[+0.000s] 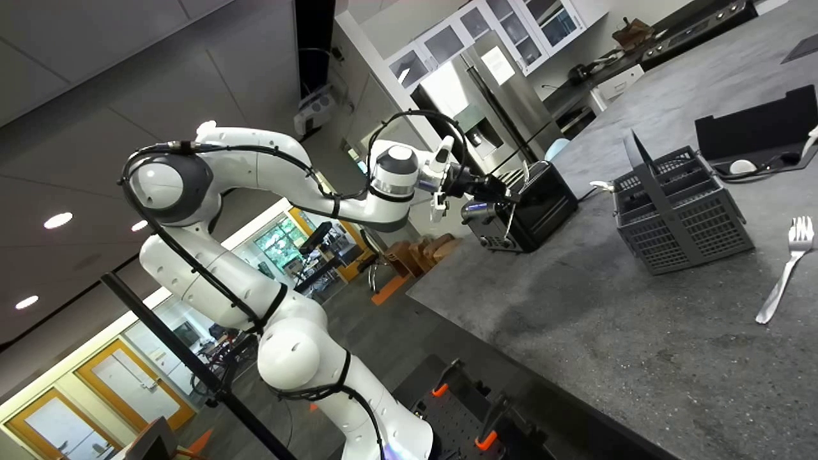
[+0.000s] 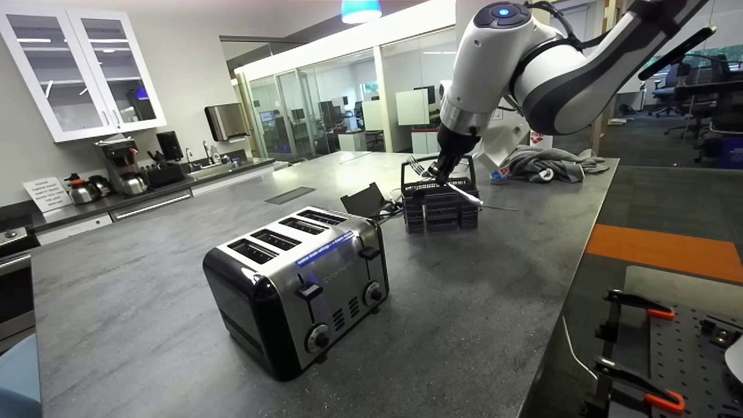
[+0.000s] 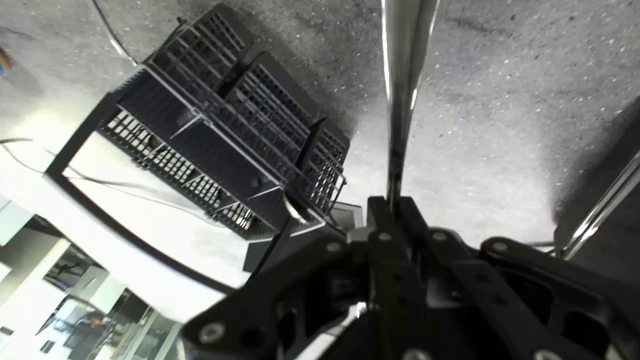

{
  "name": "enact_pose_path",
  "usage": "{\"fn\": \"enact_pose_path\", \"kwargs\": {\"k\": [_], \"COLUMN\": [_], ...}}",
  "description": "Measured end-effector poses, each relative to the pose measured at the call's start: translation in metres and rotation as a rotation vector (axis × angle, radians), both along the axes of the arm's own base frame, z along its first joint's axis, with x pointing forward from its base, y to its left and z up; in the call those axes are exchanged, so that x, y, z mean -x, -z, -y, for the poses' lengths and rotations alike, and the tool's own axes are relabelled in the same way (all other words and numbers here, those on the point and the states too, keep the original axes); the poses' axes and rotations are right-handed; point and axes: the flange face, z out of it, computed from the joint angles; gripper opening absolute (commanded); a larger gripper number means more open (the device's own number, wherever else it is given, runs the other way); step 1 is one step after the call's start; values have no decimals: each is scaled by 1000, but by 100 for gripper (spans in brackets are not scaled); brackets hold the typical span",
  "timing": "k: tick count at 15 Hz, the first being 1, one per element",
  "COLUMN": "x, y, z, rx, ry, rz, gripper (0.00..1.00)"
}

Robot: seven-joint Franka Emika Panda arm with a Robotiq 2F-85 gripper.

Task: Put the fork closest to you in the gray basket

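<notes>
Wrist view: pinching the fork (image 3: pixel 403 85) btwn almost-touching fingertips (image 3: pixel 379 212), holding it right of the gray basket (image 3: pixel 205 150), poss. risking a snag on its raised handle (image 3: pixel 82 134) or a slip b/c of gripping slim metal aslant.

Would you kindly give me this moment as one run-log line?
hand: shut on fork | fork: held above countertop, outside gray basket | placement: not yet done | other fork: lying on countertop

Black two-fingered gripper (image 3: pixel 394 204): angled down, pinched tight
White rounded wrist (image 2: pixel 484 67): tilted, just above gripper
White-and-grey jointed arm (image 1: pixel 201 271): bent, arched above gripper
</notes>
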Motion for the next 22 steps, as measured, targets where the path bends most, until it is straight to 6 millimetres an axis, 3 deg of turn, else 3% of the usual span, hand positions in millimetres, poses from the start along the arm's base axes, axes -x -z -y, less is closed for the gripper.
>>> {"fn": "enact_pose_path", "kwargs": {"k": [4,8,15,16,19,22], "x": [10,15,12,11,10,9], "y": [-11,-3,20,25,41,42], "z": [-9,-14,14,21,34,34], "rx": [120,252,469,502,548,549], "ry": [84,177,379,412,457,458], "rz": [144,301,586,615,606,604], "gripper": [2,2,2,7,7,2]}}
